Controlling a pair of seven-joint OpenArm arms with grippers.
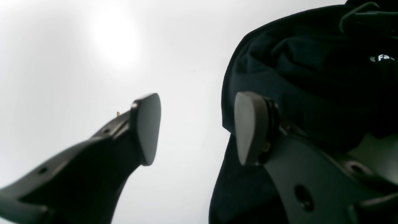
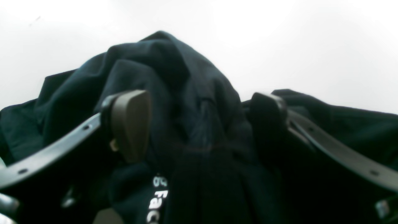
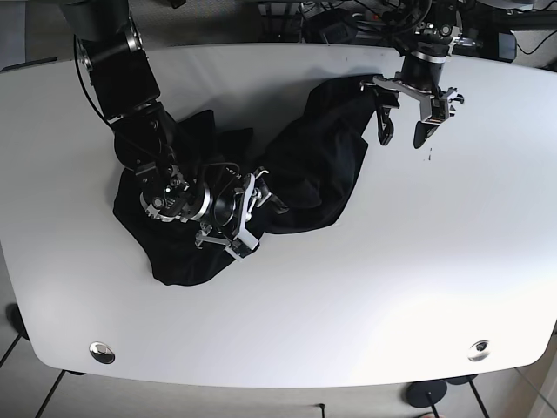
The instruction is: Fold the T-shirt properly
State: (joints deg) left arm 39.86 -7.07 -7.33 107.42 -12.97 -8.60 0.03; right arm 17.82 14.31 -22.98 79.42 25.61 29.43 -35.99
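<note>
T-shirt [image 3: 305, 174] is lying crumpled; I'm reaching in with both tools [image 2: 199, 124] [image 1: 197, 129] gaping, needing edges next.

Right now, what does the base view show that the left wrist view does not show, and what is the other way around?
Only the base view shows the whole crumpled dark T-shirt spread on the white oval table, the right gripper open over its middle, and two round metal fittings near the table's front edge.

Only the left wrist view shows the left gripper's two dark fingertip pads up close, with bare table between them, and white printed letters on the cloth.

Both show the left gripper open at the shirt's edge, holding nothing.
</note>
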